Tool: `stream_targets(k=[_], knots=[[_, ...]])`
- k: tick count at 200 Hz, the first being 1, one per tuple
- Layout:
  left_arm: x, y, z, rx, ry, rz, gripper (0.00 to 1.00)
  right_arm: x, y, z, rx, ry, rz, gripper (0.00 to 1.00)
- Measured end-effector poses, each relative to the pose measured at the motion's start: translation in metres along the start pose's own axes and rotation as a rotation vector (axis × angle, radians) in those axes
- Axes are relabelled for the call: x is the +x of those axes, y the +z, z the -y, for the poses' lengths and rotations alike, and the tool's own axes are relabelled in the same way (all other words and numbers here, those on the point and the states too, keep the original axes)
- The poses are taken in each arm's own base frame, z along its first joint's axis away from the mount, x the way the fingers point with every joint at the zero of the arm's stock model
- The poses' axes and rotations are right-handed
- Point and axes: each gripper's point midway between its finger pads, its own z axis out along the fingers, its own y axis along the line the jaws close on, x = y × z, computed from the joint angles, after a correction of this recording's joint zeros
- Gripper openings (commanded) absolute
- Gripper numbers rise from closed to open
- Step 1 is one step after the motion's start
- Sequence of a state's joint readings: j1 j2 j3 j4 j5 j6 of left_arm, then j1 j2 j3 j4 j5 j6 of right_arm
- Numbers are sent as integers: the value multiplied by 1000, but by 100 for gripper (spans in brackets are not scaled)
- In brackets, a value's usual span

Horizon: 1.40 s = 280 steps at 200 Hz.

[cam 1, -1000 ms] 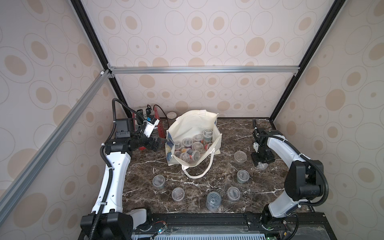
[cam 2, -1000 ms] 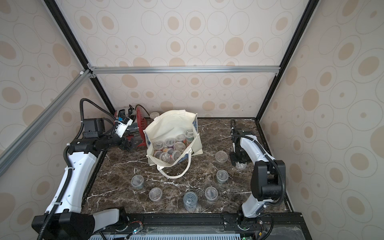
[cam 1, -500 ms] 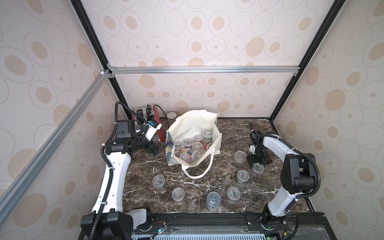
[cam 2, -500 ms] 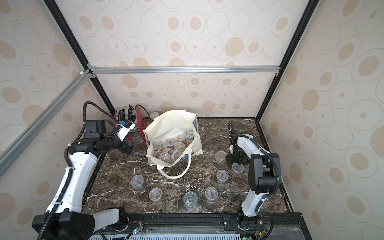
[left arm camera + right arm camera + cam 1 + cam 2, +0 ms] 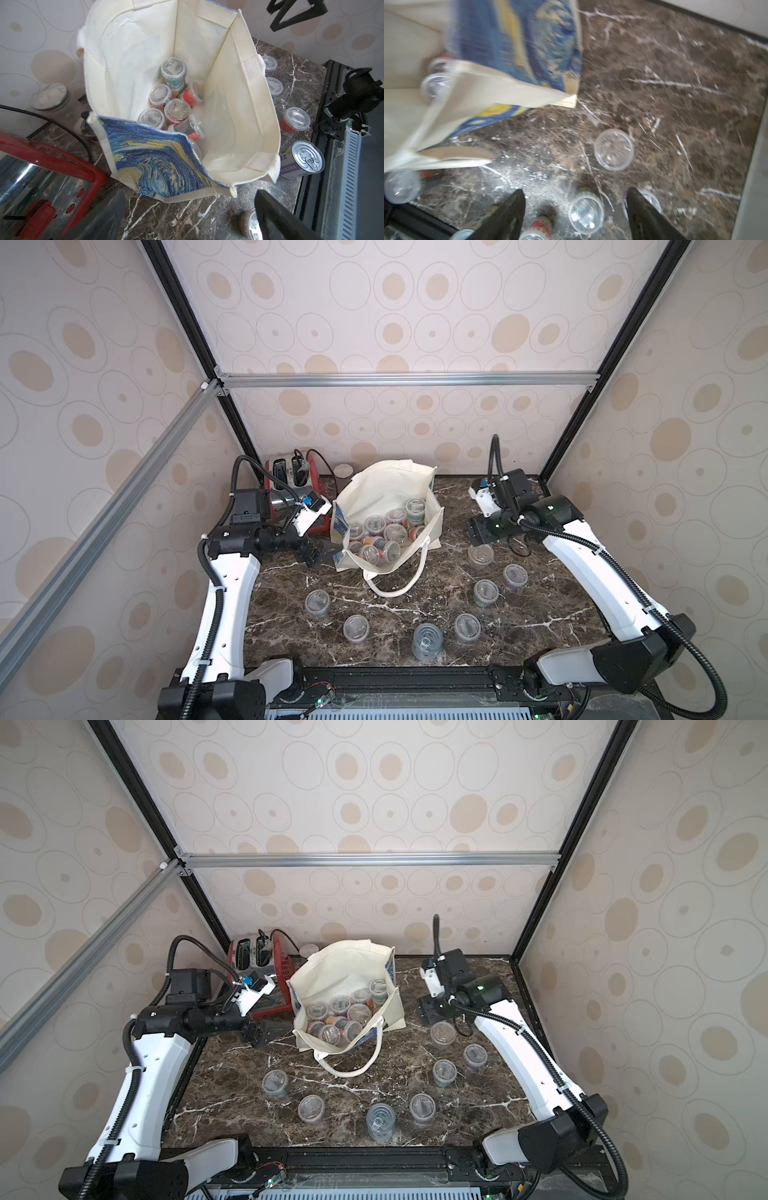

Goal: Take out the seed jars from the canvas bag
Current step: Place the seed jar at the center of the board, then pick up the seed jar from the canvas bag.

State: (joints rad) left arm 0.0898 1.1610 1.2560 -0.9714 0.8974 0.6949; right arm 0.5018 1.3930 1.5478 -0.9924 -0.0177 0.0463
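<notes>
Many seed jars (image 5: 394, 533), bagged, near left end effector (image 5: 327, 552).

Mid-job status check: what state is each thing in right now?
canvas bag, standing, mouth open.
seed jars in bag, lidded, piled together.
seed jars outside bag, six, upright, lidded.
tin can, upright, unopened.
glass jar, lid on.
left gripper, jaws open, empty, beside bag.
right gripper, jaws open, empty.
</notes>
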Motion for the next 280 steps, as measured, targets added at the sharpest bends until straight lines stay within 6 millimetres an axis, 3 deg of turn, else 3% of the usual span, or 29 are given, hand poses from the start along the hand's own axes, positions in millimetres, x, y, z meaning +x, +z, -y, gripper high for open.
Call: stream_targets(k=[23,47,71,91,114,145,151,163,173,186,207,228,280], knots=[[8,9,0,21,-55,-1,98,-23,-3,-69,-175,-89,59,78],[4,15,1,41,-76,21,98,-44,8,-125,-291,-109,83,75],[-3,19,3,51,-79,42,98,-56,37,-164,-327,-83,46,75],[-4,26,4,55,-77,41,96,-60,67,-184,-313,-30,-6,75],[0,34,5,44,-66,15,84,-60,100,-194,-276,44,-74,78],[13,41,3,4,-23,-43,79,-43,131,-200,-215,94,-157,82],[17,42,6,7,-4,-57,74,-38,135,-202,-208,96,-175,83],[27,44,13,21,29,-87,56,-29,139,-207,-197,99,-202,85],[38,46,20,33,50,-121,50,-24,143,-210,-188,107,-217,87],[51,49,26,51,71,-170,49,-21,146,-214,-181,109,-224,94],[73,52,34,82,83,-240,49,-20,149,-212,-161,97,-218,96],[80,51,36,85,80,-269,46,-22,153,-208,-137,88,-203,96],[81,51,34,69,77,-276,15,-10,180,-211,-143,72,-208,92]])
